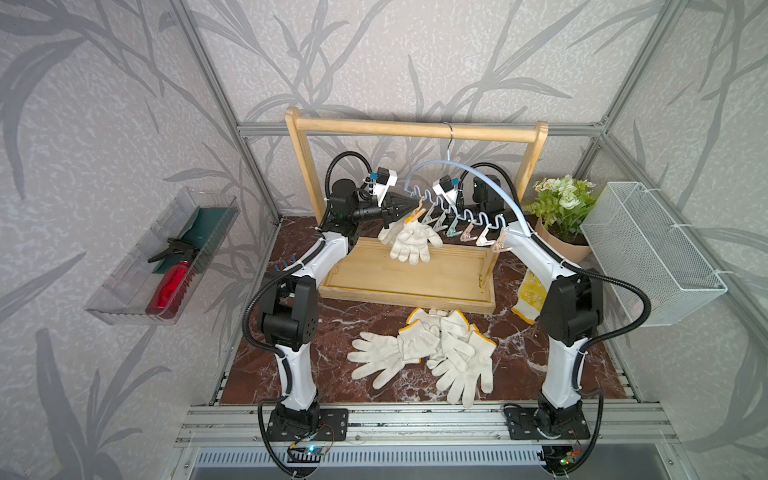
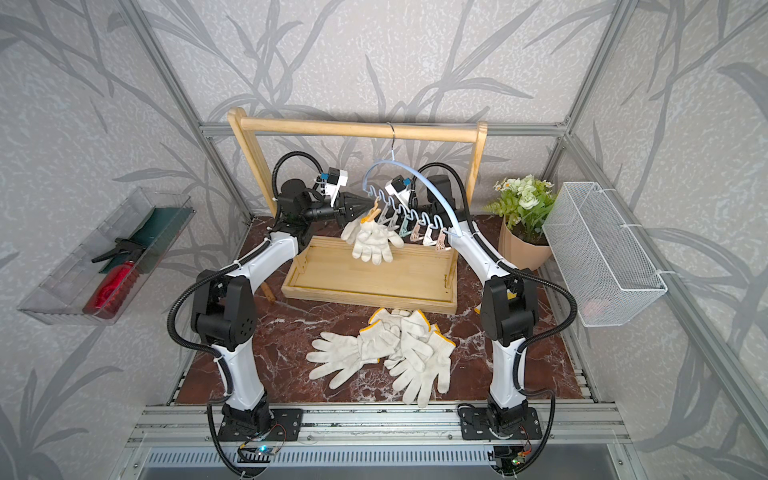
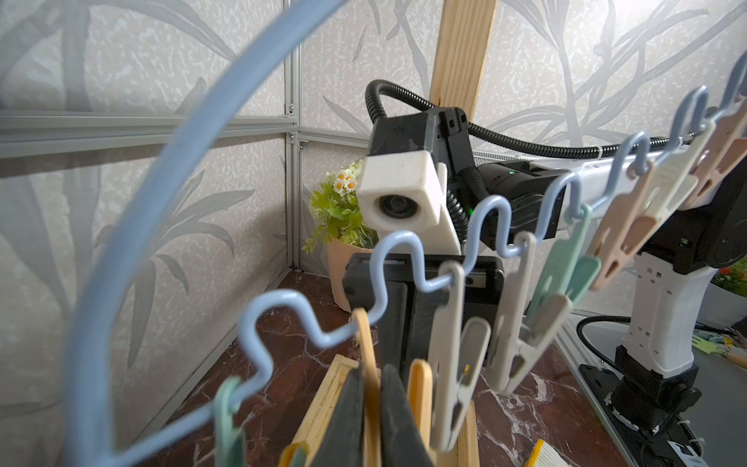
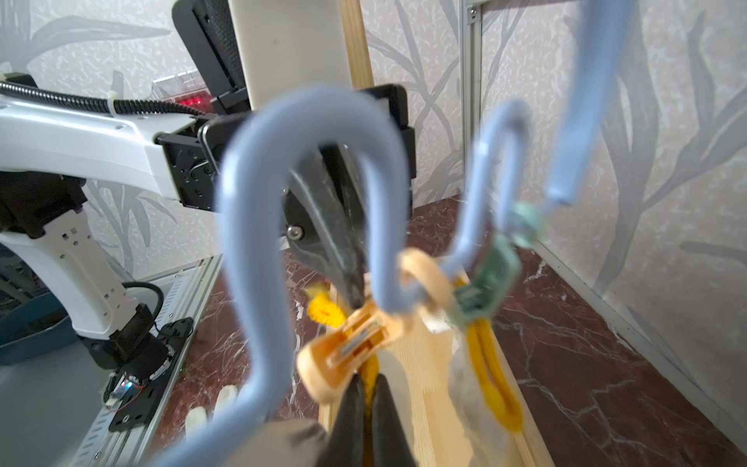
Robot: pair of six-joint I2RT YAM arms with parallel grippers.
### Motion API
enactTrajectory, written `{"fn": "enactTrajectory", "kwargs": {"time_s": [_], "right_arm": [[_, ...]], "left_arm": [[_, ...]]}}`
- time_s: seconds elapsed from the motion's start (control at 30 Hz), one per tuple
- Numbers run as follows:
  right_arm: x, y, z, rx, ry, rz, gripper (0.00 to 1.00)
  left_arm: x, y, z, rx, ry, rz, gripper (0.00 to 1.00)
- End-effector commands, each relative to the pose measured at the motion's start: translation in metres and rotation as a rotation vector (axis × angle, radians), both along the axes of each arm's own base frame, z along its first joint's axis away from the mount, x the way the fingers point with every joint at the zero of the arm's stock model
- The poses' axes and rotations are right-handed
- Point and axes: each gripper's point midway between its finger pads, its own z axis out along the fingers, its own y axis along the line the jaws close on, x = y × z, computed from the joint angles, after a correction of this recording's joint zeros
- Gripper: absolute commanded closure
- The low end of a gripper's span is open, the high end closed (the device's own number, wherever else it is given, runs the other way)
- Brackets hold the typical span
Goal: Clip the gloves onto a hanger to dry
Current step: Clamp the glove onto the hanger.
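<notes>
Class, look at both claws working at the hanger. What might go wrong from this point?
1. The right claw pinches only the yellow cuff at the orange clip; a shallow bite may let this glove drop.
2. The hanger hangs by one hook; the left claw tugging could swing it.
</notes>
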Motion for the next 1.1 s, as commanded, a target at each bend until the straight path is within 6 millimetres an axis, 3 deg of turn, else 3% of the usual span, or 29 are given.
{"fn": "enactTrajectory", "kwargs": {"time_s": [0.0, 0.13, 0.33, 0.7, 0.83, 1.07], "right_arm": [[-0.006, -0.009, 0.040, 0.060, -0.091, 0.015, 1.00], [-0.005, -0.010, 0.044, 0.068, -0.095, 0.011, 1.00], [-0.003, -0.011, 0.033, 0.053, -0.075, -0.005, 1.00], [0.013, -0.020, 0.006, 0.013, -0.033, -0.092, 1.00], [0.022, -0.028, -0.002, -0.019, -0.025, -0.169, 0.82], [0.038, -0.052, -0.027, -0.098, -0.016, -0.394, 0.56]], "left_arm": [[-0.003, -0.001, 0.001, -0.003, -0.027, -0.028, 1.00], [-0.002, -0.001, 0.002, -0.005, -0.034, -0.023, 1.00], [-0.001, -0.001, 0.001, -0.007, -0.029, -0.018, 0.99], [0.002, 0.005, 0.003, -0.011, -0.031, 0.028, 0.60], [0.010, 0.010, -0.002, -0.007, -0.029, 0.104, 0.50], [0.034, 0.033, -0.024, 0.109, -0.033, 0.387, 0.46]]}}
